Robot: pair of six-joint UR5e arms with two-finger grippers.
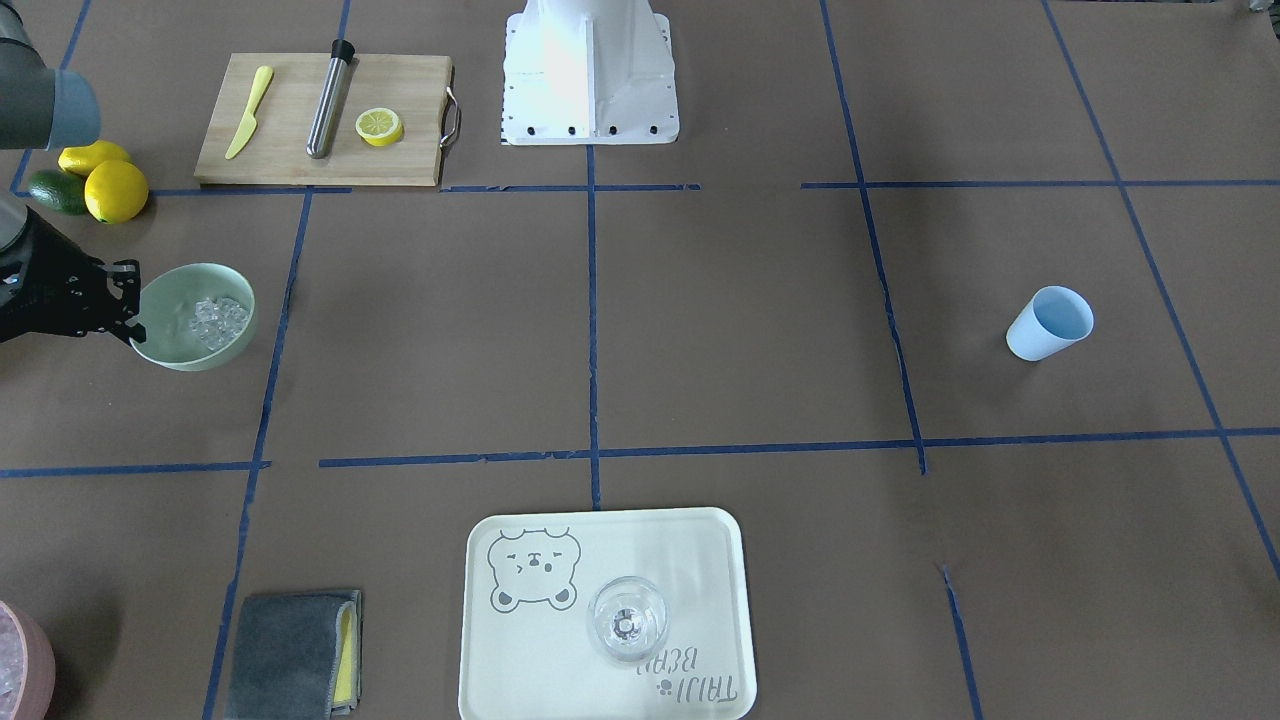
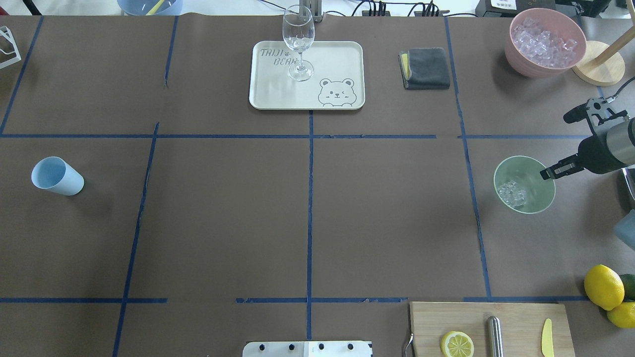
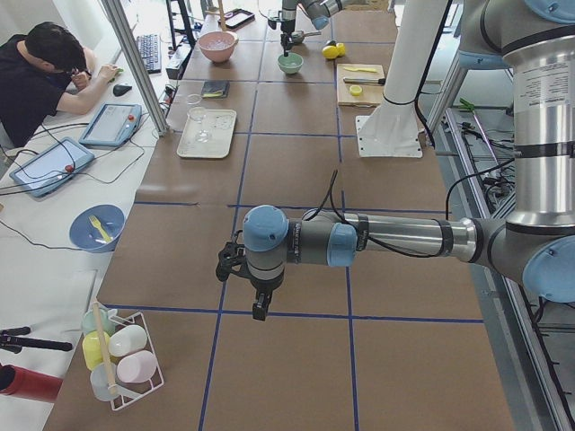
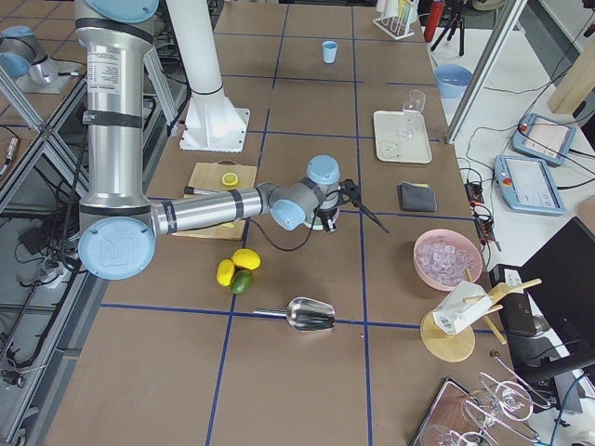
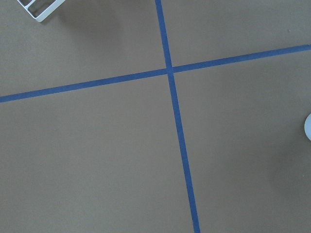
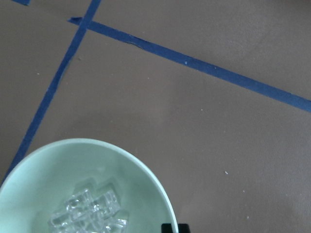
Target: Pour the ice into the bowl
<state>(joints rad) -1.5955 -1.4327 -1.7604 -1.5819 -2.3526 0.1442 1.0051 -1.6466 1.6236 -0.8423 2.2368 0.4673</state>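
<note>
The pale mint-green bowl (image 1: 205, 358) sits at the robot's right side of the table (image 2: 533, 196) and holds a small heap of clear ice cubes (image 1: 218, 318) (image 2: 512, 192). My right gripper (image 1: 133, 305) (image 2: 546, 173) is shut on the bowl's rim. The right wrist view shows the bowl (image 6: 58, 170) and the ice (image 6: 90, 211) close below. The light blue cup (image 1: 1048, 322) (image 2: 57, 176) stands empty far off on the left side. My left gripper (image 3: 260, 310) hangs above bare table; I cannot tell whether it is open or shut.
A pink container of ice (image 2: 543, 42) stands at the far right. A tray (image 2: 337, 59) bears a clear glass (image 2: 298, 44). A grey cloth (image 2: 426, 68), a cutting board (image 2: 516, 322), lemons (image 2: 603, 286) and a metal scoop (image 4: 311, 314) lie around.
</note>
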